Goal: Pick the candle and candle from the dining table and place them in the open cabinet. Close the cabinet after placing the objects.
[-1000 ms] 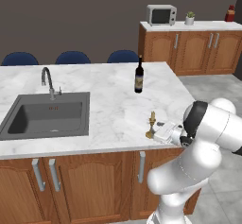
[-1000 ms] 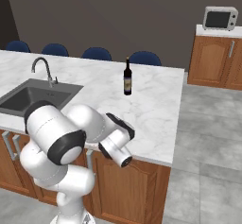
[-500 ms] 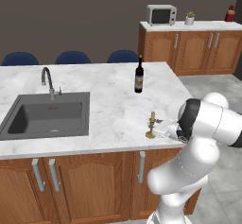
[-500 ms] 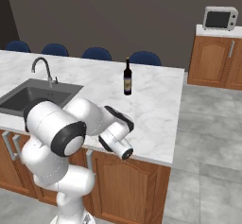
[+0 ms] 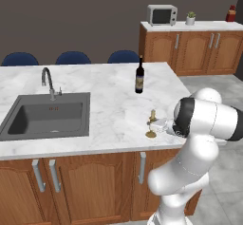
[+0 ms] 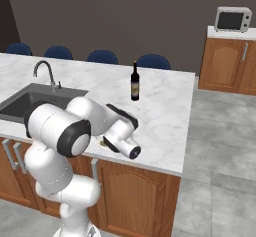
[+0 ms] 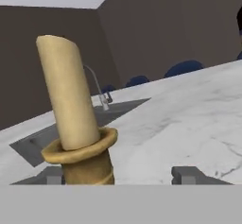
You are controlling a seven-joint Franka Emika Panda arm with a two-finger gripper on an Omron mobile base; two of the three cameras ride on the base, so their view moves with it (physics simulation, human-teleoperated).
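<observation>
**Gripper level w/ candlestick near table's front edge**

Gripper (image 7: 118, 173) sits low over the marble, jaws spread wide — one tip just left of the candle's brass base, the other well off to the right, neither tip seen touching it. Nothing is gripped. In left base view the hand reaches in from the right, beside the candle (image 5: 152, 124).

Dining table (image 5: 109, 100) – big white grey-veined top over brown panelled doors. Grey sink (image 5: 47, 115) is set into its left part w/ curved faucet (image 5: 47, 79) behind it. Blue chair backs (image 5: 71, 58) line the far side. Far right, against the wall: low wooden cabinets (image 5: 190, 53) w/ microwave (image 5: 162, 15) on top.

Dark wine bottle (image 5: 139, 77) stands upright towards the table's right end, well apart from the candle. Candle itself stands near the front edge at the right end; in hand view it's a thick cream stub (image 7: 68, 95) in a brass holder, looking tilted there.
</observation>
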